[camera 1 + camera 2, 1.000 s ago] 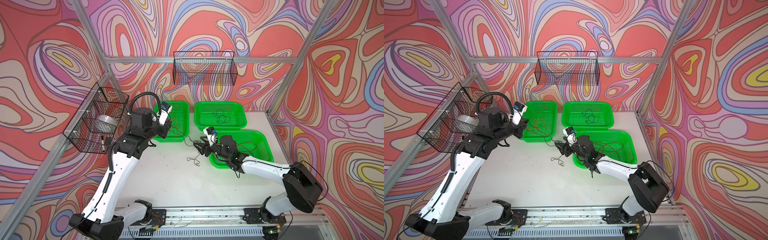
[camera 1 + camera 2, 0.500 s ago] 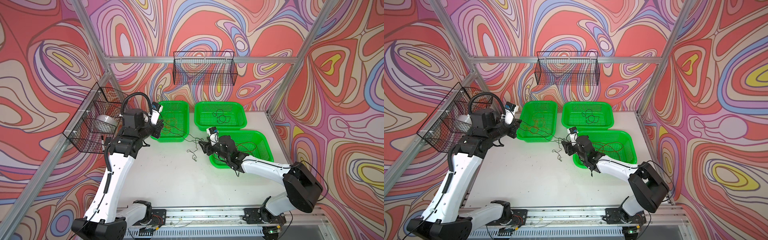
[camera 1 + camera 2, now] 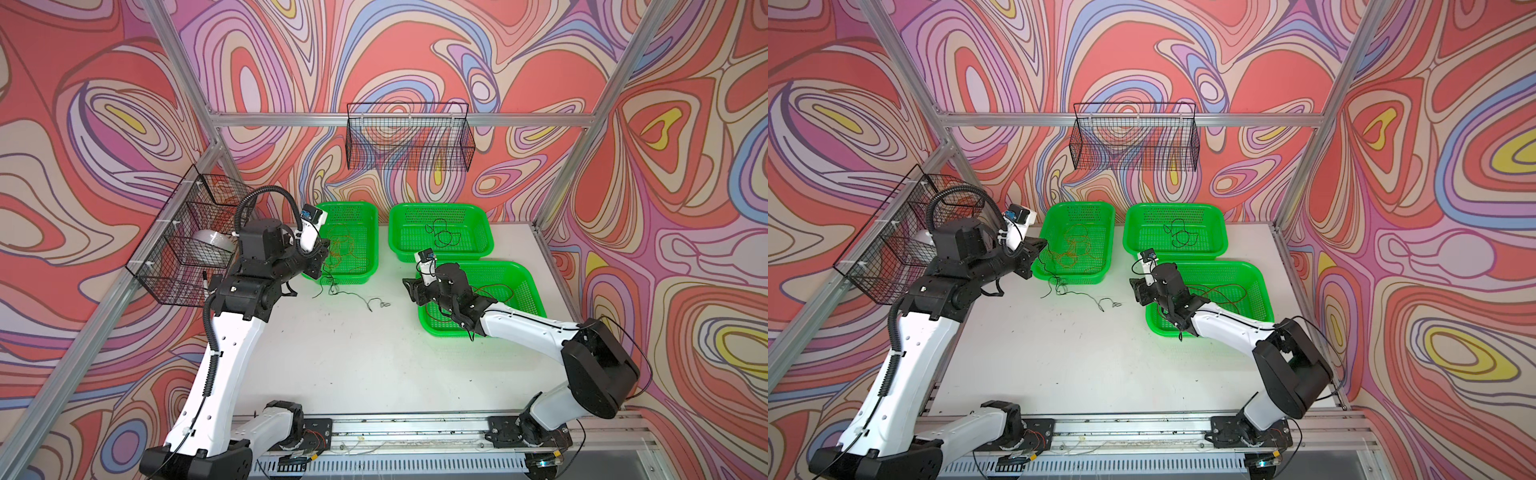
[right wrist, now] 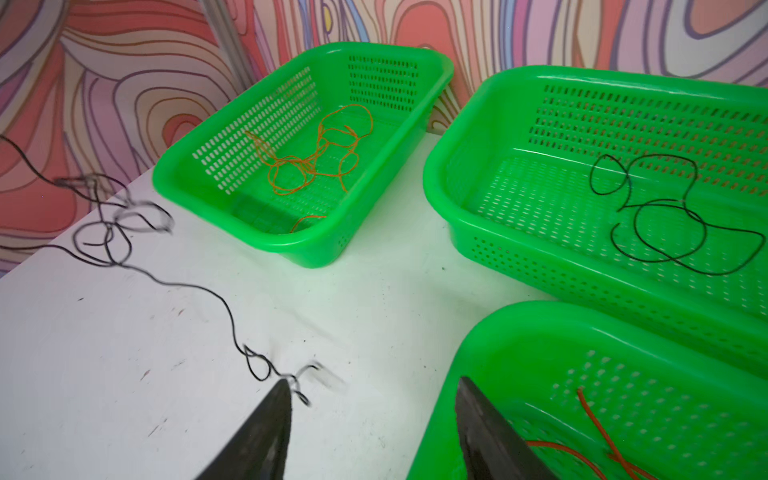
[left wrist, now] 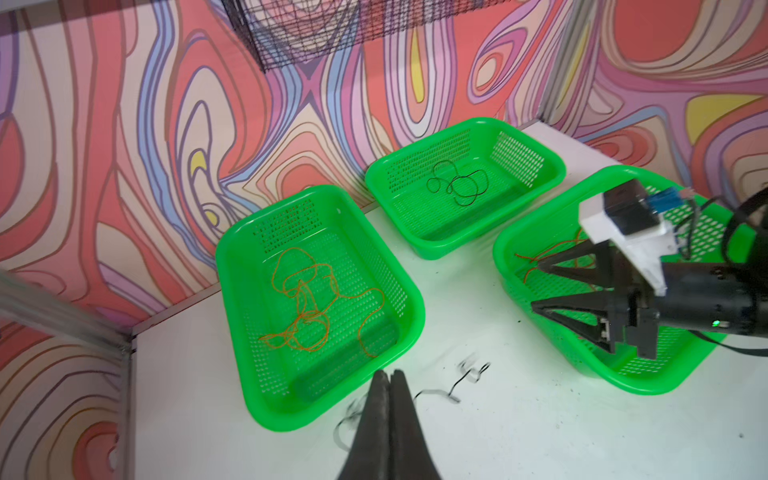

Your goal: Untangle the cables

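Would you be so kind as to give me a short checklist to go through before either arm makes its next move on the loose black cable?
1. The left gripper is shut: ok.
2. The left gripper actually pinches the black cable: ok; the cable hangs from its closed fingers.
3. The right gripper is open and empty: ok.
4. The black cable is free of loops: not ok; several loops show along it in the air.
5. The cable's free end lies close to the right gripper: ok.
6. The orange cables lie inside their basket: ok.
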`<state>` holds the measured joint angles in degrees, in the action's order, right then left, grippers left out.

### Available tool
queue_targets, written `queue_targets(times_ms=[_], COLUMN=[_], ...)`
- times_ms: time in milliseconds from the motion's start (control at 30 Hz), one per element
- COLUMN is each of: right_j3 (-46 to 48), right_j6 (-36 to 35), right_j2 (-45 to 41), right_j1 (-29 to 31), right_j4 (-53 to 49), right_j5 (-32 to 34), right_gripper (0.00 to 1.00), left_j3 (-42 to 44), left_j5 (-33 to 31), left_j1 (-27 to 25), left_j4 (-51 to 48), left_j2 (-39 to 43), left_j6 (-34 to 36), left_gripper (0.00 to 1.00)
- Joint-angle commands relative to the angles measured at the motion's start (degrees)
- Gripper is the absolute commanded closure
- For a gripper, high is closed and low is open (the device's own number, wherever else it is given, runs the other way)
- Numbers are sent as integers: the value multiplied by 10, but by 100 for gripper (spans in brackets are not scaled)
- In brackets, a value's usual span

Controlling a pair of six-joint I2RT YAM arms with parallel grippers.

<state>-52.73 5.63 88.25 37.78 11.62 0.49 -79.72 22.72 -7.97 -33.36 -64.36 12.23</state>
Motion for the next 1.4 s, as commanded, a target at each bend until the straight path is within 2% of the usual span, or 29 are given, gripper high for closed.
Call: queue_targets(times_ms=[0, 167, 433, 700, 800, 900, 1033, 1133, 1367], right_j3=[-3, -70, -150, -188, -184, -173, -140, -146, -147], right_j6=[-54, -39, -29, -36, -27, -27, -27, -34, -33], right_j2=[-29, -3, 46, 105, 119, 120, 104, 111, 113], right_j1=[-2, 5, 49, 54, 54, 54, 55, 54, 54], right_j4=[22, -8, -1, -32, -33, -17, 30, 22, 21], right_j5=[-70, -173, -256, -263, -231, -205, -201, -205, -211], right_gripper=[33, 33, 33, 36, 39, 47, 60, 70, 68], left_j3=[9, 26, 38, 26, 20, 15, 8, 4, 6], left_j5=[79, 104, 115, 101, 103, 98, 93, 91, 83], left_j1=[-2, -10, -38, -75, -85, -98, -99, -99, -101], left_j4=[30, 31, 29, 27, 28, 24, 13, 5, 9], left_j2=[7, 9, 16, 16, 16, 18, 22, 25, 25], left_j6=[-21, -20, -21, -19, -21, -19, -14, -12, -22], left_gripper=[100, 100, 100, 100, 100, 100, 100, 100, 100])
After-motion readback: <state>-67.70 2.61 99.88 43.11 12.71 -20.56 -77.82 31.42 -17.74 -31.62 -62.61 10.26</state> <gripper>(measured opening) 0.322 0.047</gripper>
